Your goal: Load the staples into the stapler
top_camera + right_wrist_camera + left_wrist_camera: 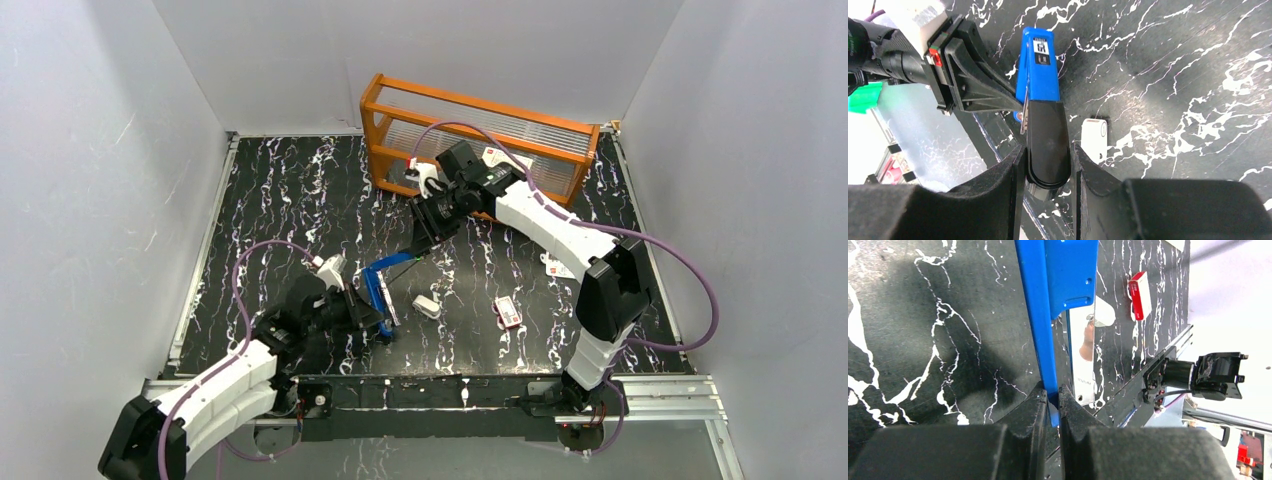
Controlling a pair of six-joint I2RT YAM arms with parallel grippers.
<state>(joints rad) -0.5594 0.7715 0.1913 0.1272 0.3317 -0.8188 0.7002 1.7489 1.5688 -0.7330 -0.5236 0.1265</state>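
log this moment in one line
left gripper: shut on stapler | right gripper: shut on its black end | stapler: hinged open

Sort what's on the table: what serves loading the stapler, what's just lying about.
For the job: stapler, gripped by left gripper and right gripper; red-and-white staple box. Loose staples not seen.
Lying about: white rounded object; orange rack.

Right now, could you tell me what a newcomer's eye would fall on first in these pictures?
The blue stapler in the middle of the table, hinged open and gripped at both ends: the left pincer clamps its blue base, the right pincer its black front end. Behind them, an orange-framed rack sits askew at the far edge.
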